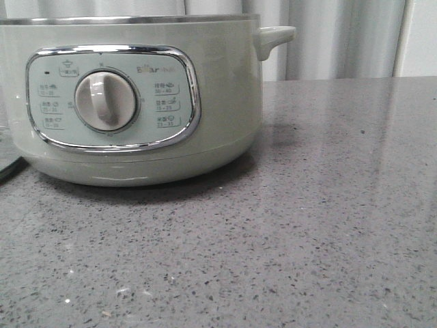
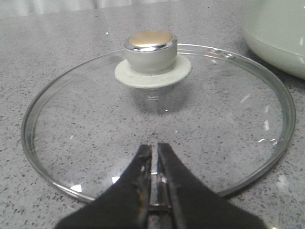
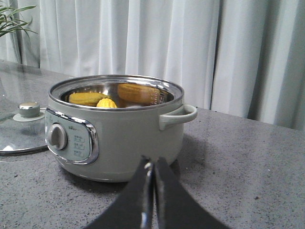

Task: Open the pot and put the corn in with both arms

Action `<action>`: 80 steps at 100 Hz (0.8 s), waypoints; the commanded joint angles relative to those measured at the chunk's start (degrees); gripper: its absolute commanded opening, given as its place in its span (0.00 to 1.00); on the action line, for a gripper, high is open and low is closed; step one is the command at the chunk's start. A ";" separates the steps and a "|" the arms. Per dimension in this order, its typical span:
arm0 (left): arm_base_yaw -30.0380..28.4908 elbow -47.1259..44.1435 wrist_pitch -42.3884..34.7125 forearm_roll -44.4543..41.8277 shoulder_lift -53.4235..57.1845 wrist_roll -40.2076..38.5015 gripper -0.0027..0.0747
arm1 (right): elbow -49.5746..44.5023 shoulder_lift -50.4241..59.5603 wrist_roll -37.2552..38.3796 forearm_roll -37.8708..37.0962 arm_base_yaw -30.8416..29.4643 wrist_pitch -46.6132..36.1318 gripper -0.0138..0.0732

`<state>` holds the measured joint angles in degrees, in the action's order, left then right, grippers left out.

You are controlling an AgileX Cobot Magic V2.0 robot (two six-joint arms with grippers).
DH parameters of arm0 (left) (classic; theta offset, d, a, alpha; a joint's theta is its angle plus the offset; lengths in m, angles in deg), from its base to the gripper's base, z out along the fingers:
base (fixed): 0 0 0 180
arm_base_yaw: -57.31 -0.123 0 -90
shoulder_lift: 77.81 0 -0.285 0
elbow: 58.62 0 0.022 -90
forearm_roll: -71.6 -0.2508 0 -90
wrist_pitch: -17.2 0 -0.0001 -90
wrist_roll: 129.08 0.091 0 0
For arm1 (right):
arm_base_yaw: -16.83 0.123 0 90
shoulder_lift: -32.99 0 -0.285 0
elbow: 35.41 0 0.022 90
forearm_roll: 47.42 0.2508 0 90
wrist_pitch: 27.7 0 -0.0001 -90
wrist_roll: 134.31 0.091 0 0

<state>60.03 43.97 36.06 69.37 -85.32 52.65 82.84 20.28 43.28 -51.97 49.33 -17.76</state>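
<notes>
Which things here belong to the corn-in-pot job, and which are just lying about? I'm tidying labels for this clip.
Belongs to the job:
pot, open
corn, inside the pot
glass lid, lying on the table beside the pot
left gripper
right gripper

Just there:
plant
curtain

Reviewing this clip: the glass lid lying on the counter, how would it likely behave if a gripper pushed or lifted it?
The lid is clear glass with a metal rim, so probably rigid yet breakable if dropped. Lying flat on the smooth stone counter, it would likely slide rather than tip. Its knob looks like the only secure hold; the glass seems slippery.
</notes>
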 commanded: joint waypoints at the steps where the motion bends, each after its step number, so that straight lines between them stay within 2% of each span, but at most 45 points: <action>1: -0.05 -0.35 -2.07 0.54 1.89 0.19 0.01 | 1.45 -0.61 -0.56 -0.63 -0.40 -4.43 0.08; 59: -0.05 -0.35 -2.07 0.54 1.89 0.19 0.01 | -0.68 -0.47 -0.56 -0.63 -1.24 -5.83 0.08; 80: -0.05 -0.35 -2.07 0.54 1.89 0.19 0.01 | -8.35 -0.47 -0.56 -0.40 -9.38 -19.34 0.08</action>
<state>60.03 43.97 36.15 69.37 -85.32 52.65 75.53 20.28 43.28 -51.97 43.29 -26.49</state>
